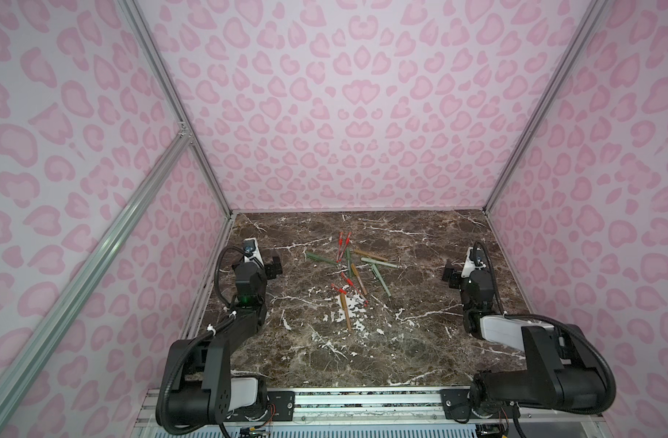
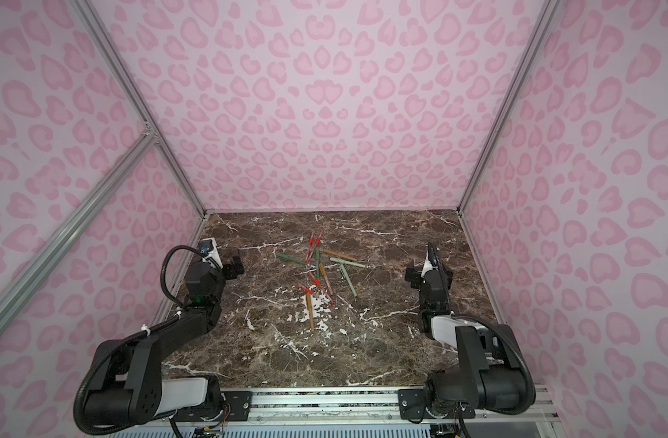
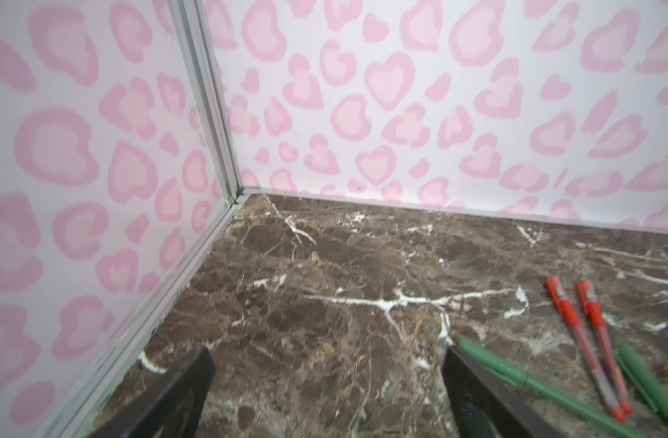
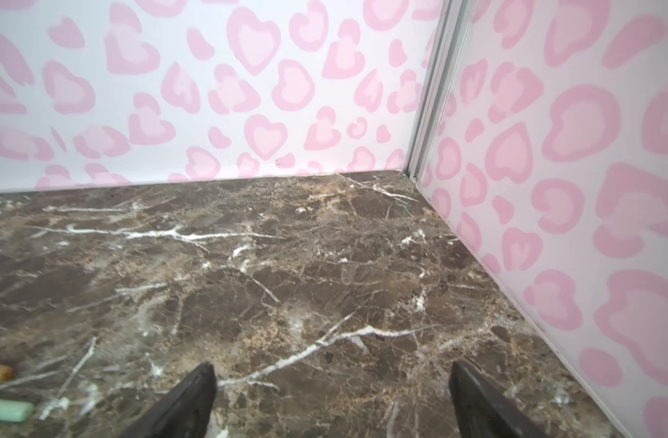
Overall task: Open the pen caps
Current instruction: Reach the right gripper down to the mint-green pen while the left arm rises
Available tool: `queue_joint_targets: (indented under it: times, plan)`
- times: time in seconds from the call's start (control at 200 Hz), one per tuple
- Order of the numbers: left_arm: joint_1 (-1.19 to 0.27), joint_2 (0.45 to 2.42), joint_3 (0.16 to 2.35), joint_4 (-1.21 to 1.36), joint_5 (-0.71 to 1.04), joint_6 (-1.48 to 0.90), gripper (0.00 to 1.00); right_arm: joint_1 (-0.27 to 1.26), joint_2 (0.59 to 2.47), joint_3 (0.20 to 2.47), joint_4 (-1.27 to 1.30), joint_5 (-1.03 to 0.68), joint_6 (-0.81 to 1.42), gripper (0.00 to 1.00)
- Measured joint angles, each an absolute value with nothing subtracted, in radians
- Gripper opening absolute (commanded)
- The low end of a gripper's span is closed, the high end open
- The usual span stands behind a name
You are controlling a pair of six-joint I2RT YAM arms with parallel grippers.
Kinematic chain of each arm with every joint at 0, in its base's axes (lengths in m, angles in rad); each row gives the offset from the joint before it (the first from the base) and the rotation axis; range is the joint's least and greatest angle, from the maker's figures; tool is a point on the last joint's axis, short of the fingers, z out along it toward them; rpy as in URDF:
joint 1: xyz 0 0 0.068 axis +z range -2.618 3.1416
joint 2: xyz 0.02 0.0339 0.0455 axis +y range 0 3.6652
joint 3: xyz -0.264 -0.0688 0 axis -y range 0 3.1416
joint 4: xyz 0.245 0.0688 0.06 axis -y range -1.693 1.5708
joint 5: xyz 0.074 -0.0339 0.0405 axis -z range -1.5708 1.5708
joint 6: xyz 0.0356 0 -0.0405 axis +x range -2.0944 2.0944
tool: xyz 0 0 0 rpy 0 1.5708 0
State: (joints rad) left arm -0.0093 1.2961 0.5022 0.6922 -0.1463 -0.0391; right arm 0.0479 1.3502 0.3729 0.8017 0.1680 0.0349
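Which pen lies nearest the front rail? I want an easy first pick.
The tan pen, lying alone below the pile, pointing toward the front rail; every other pen sits farther back in the cluster.

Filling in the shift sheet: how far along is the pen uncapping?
Done: nothing that shows; the two red pens lying side by side are capped. In hand: nothing; the left claw and right claw stand open over bare brown marble tabletop. Left: the whole scattered pile of red, green and tan pens.
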Motion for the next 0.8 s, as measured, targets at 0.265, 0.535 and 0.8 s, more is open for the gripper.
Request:
queue_joint_targets:
  times: [0.265,0.535,0.8]
  plan:
    - [-0.010,1.141,0.936,-0.029,-0.027,-0.070,0.97,0.134,1.217,0.653,0.355,0.070,0.114,0.98]
    - [0.044,0.999,0.892,-0.329,0.113,-0.057,0.97,0.375,1.394,0.979,-0.084,0.053,0.168,0.88]
    - [0.065,0.984,0.801,-0.342,0.205,-0.056,0.97,0.510,1.655,1.186,-0.368,0.029,0.244,0.66]
